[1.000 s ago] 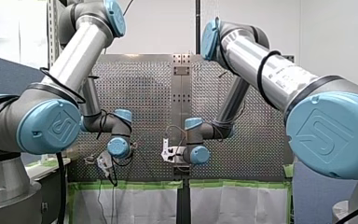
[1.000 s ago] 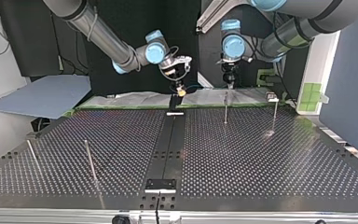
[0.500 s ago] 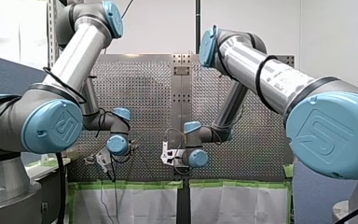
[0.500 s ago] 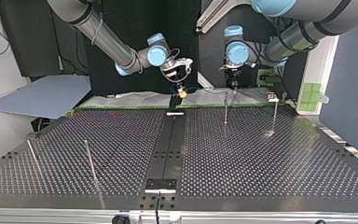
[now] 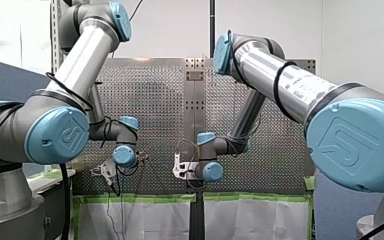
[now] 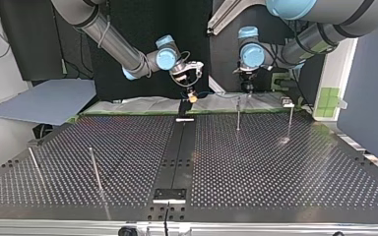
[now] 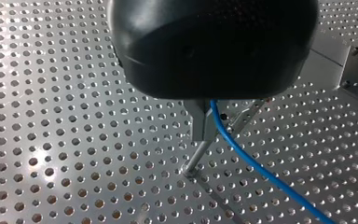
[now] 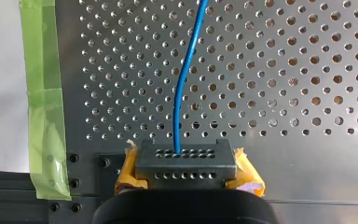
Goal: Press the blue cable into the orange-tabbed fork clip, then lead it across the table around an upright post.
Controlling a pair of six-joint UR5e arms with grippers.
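- Where the left wrist view looks along the left gripper (image 7: 204, 125), its two metal fingers are seen drawn narrowly together. The blue cable (image 7: 254, 167) is held between them, just under the black body.
- From those fingers the cable is led away in a gentle curve over the perforated table (image 7: 51, 116). Whether it is rested on the plate further off cannot be told.
- An upright post (image 7: 196, 157) is seen directly below the fingertips, with its foot set in the plate. The cable is passed just beside it, but contact between the two cannot be told.
- In the right wrist view the right gripper (image 8: 186, 161) is shown closed. Its grey holed face is flanked by yellow pads (image 8: 249, 177), and the cable is gripped at the middle of that face.
- From there the cable is carried ahead over the plate with a slight bend.
- A strip of green tape (image 8: 42, 93) is laid along the table's edge, beside the right gripper.
- In the top view both grippers are held at the table's far edge, the right one over the far end of the black middle rail (image 6: 177, 157) and the left one to that view's right of it.
- A second post (image 6: 290, 120) is stood further toward that view's right, and two thin rods (image 6: 94, 169) are stood at its left, well apart from both grippers.
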